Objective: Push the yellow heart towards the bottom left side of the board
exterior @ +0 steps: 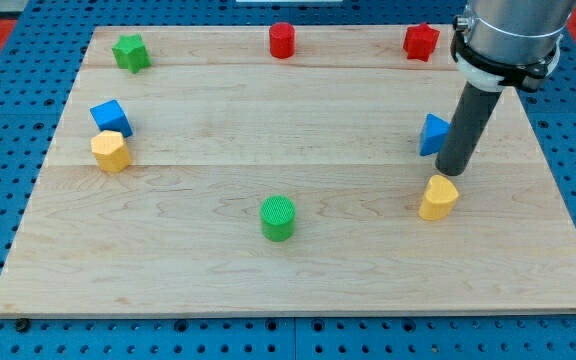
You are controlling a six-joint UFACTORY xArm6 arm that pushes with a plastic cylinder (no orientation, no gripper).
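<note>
The yellow heart (437, 198) lies on the wooden board (298, 270) at the view's right, a little below the middle. My tip (451, 172) stands just above the heart's upper right edge, touching it or nearly so. The rod hides part of a blue block (432, 134) right behind it.
A green cylinder (278, 217) stands left of the heart, near the bottom middle. A yellow block (110, 151) and a blue cube (110, 117) sit at the left. A green star (130, 52), a red cylinder (282, 40) and a red star (421, 42) line the top edge.
</note>
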